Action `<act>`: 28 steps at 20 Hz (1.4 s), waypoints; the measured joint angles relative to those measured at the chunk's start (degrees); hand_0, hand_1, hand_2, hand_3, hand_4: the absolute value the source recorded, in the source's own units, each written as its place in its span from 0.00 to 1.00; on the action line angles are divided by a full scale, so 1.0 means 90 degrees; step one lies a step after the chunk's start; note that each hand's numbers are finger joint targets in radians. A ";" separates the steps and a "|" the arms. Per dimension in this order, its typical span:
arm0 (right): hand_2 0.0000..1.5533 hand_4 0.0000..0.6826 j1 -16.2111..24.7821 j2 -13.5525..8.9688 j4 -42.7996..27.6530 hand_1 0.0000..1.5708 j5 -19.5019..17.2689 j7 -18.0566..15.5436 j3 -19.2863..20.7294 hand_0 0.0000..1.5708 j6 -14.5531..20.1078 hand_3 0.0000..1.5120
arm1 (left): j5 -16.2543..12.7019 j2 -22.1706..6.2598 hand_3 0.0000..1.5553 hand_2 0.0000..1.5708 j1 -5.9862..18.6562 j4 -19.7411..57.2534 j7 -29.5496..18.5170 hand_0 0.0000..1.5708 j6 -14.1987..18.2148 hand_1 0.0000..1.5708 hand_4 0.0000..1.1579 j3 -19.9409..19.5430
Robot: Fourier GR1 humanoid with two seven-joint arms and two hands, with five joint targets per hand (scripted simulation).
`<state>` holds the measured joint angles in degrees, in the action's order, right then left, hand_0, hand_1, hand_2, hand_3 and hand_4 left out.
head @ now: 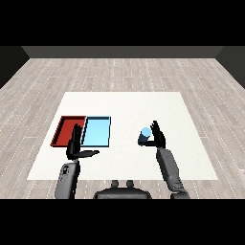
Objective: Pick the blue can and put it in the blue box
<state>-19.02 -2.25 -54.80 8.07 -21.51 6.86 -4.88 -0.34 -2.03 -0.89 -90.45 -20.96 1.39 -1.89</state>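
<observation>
The blue can (144, 135) stands upright on the white table (129, 107), right of the trays. My right hand (157, 137) is right beside it on its right side, fingers straight and pointing up, not curled round it. The light blue tray (97, 131) lies left of centre with nothing in it, and the red tray (68, 130) lies against its left side. My left hand (75, 147) hovers over the near edge of the trays, fingers straight, thumb out to the right, holding nothing.
The table's near edge (124, 180) runs under both forearms. A wooden floor (124, 72) surrounds the table.
</observation>
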 measured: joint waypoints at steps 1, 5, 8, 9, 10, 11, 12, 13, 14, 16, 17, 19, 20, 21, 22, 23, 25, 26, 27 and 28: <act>0.00 0.00 -0.0063 0.0012 0.0144 0.00 0.0007 -0.0058 0.0012 0.00 0.0000 0.00 | 0.0013 -0.0006 0.00 0.00 -0.0092 -0.0067 -0.0040 0.00 -0.0009 0.00 0.00 0.0010; 0.00 0.00 -0.0231 0.0081 0.0524 0.00 0.0086 -0.0193 -0.0035 0.00 0.0129 0.00 | 0.0046 0.0007 0.00 0.00 -0.0040 0.0120 -0.0209 0.00 0.0022 0.00 0.00 -0.0027; 0.00 0.00 -0.0381 0.0012 0.0668 0.00 0.0168 -0.0152 0.0035 0.00 0.0078 0.00 | -0.0028 -0.0085 0.00 0.00 -0.0055 0.0198 -0.0291 0.00 -0.0104 0.00 0.00 -0.0110; 0.00 0.00 -0.0362 0.0056 0.0533 0.00 0.0188 -0.0055 0.0003 0.00 0.0132 0.00 | -0.0035 -0.0108 0.00 0.00 -0.0021 0.0157 -0.0208 0.00 -0.0101 0.00 0.00 -0.0128; 0.00 0.00 -0.0357 0.0080 0.0592 0.00 0.0182 -0.0092 -0.0014 0.00 0.0140 0.00 | -0.0027 -0.0092 0.00 0.00 -0.0001 0.0147 -0.0181 0.00 -0.0070 0.00 0.00 -0.0126; 0.00 0.00 -0.0361 0.0085 0.0720 0.00 0.0182 -0.0217 -0.0010 0.00 0.0091 0.00 | -0.0049 -0.0117 0.00 0.00 -0.0058 0.0085 -0.0184 0.00 -0.0097 0.00 0.00 -0.0150; 0.00 0.00 -0.0447 0.0091 0.0781 0.00 0.0220 -0.0179 0.0015 0.00 0.0093 0.00 | -0.0008 -0.0105 0.00 0.00 -0.0049 0.0061 -0.0170 0.00 -0.0063 0.00 0.00 -0.0127; 0.00 0.00 -0.0545 0.0084 0.0942 0.00 0.0240 -0.0245 0.0053 0.00 0.0066 0.00 | 0.0023 -0.0068 0.00 0.00 -0.0096 -0.0123 -0.0029 0.00 -0.0005 0.00 0.00 -0.0070; 0.00 0.00 -0.0578 0.0110 0.1006 0.00 0.0239 -0.0271 0.0051 0.00 0.0093 0.00 | 0.0079 -0.0034 0.00 0.00 -0.0162 -0.0077 -0.0124 0.00 0.0010 0.00 0.00 -0.0025; 0.00 0.00 -0.0595 0.0123 0.1138 0.00 0.0290 -0.0372 0.0021 0.00 0.0059 0.00 | -0.0048 -0.0065 0.00 0.00 -0.0216 -0.0247 -0.0029 0.00 -0.0069 0.00 0.00 -0.0071; 0.00 0.00 -0.0478 0.0150 0.0897 0.00 0.0336 -0.0239 -0.0037 0.00 0.0082 0.00 | -0.0064 -0.0096 0.00 0.00 -0.0158 -0.0169 -0.0054 0.00 -0.0086 0.00 0.00 -0.0122; 0.00 0.00 -0.0581 0.0120 0.1015 0.00 0.0347 -0.0268 -0.0018 0.00 0.0053 0.00 | -0.0070 -0.0107 0.00 0.00 -0.0157 -0.0118 -0.0083 0.00 -0.0111 0.00 0.00 -0.0139; 0.00 0.00 -0.0699 0.0127 0.1213 0.00 0.0339 -0.0357 0.0012 0.00 0.0065 0.00 | -0.0103 -0.0123 0.00 0.00 -0.0152 -0.0139 -0.0056 0.00 -0.0138 0.00 0.00 -0.0160; 0.00 0.00 -0.0767 0.0128 0.1319 0.00 0.0327 -0.0409 0.0024 0.00 0.0087 0.00 | -0.0071 -0.0075 0.00 0.00 -0.0196 -0.0208 -0.0043 0.00 -0.0107 0.00 0.00 -0.0103; 0.00 0.00 -0.0796 0.0153 0.1344 0.00 0.0349 -0.0400 -0.0040 0.00 0.0200 0.00 | -0.0056 -0.0076 0.00 0.00 -0.0143 -0.0189 -0.0016 0.00 -0.0098 0.00 0.00 -0.0100; 0.00 0.00 -0.0886 0.0104 0.1483 0.00 0.0357 -0.0431 -0.0002 0.00 0.0168 0.00 | -0.0050 -0.0075 0.00 0.00 -0.0212 -0.0181 -0.0085 0.00 -0.0123 0.00 0.00 -0.0092; 0.00 0.00 -0.0739 0.0095 0.1259 0.00 0.0323 -0.0343 -0.0085 0.00 0.0179 0.00 | -0.0004 -0.0047 0.00 0.00 -0.0075 -0.0164 0.0020 0.00 -0.0061 0.00 0.00 -0.0065; 0.00 0.00 -0.0807 0.0062 0.1309 0.00 0.0322 -0.0337 -0.0060 0.00 0.0186 0.00 | -0.0064 -0.0107 0.00 0.00 -0.0075 -0.0061 -0.0068 0.00 -0.0133 0.00 0.00 -0.0150; 0.00 0.00 -0.0811 0.0098 0.1281 0.00 0.0425 -0.0318 -0.0149 0.00 0.0315 0.00 | -0.0002 -0.0053 0.00 0.00 -0.0079 -0.0053 -0.0081 0.00 -0.0081 0.00 0.00 -0.0091; 0.32 0.00 -0.0856 0.0099 0.1330 0.00 0.0456 -0.0313 -0.0112 0.00 0.0337 0.00 | -0.0022 -0.0054 0.00 0.00 -0.0078 0.0067 -0.0224 0.00 -0.0104 0.00 0.00 -0.0129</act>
<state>-26.73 -1.36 -42.83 12.17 -24.32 5.85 -1.85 -0.54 -2.52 -1.59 -89.84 -22.97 0.45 -3.05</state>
